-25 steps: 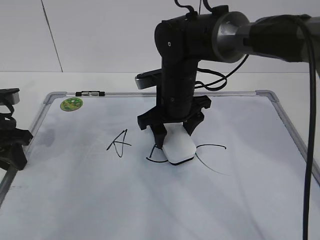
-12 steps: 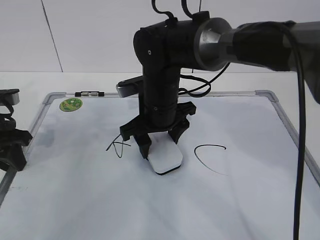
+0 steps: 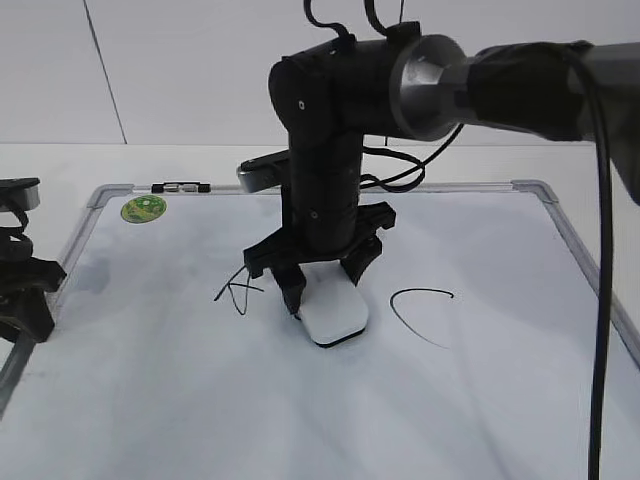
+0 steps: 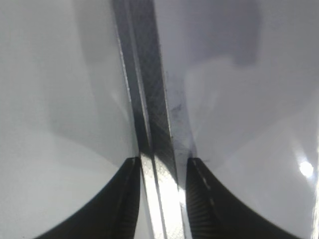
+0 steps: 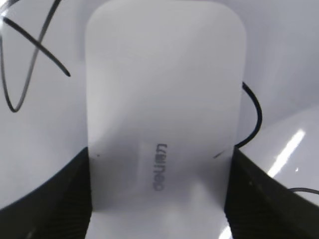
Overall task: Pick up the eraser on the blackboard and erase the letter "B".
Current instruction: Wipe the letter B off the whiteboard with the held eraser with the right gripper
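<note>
My right gripper (image 3: 320, 285) is shut on the white eraser (image 3: 335, 315) and presses it flat on the blackboard (image 3: 150, 400), between the black "A" (image 3: 238, 290) and the black "C" (image 3: 420, 312). In the right wrist view the eraser (image 5: 164, 89) fills the space between the jaws (image 5: 159, 164), with the "A" (image 5: 25, 64) to its left and part of the "C" (image 5: 255, 114) to its right. A curved stroke of the letter "B" still shows just right of the eraser. My left gripper (image 3: 25, 300) sits at the board's left edge, its fingers (image 4: 162, 164) slightly apart over the grey frame (image 4: 144, 74).
A round green sticker (image 3: 143, 208) and a small clip (image 3: 180, 187) sit at the board's far left corner. The right arm's dark body and cables stand over the board's middle. A pale wall stands behind the table.
The right gripper slid the eraser left over the spot where black "B" strokes showed one second ago; part of the "B" still remains. Since half a second ago it shifted slightly right. The left gripper stayed still.
</note>
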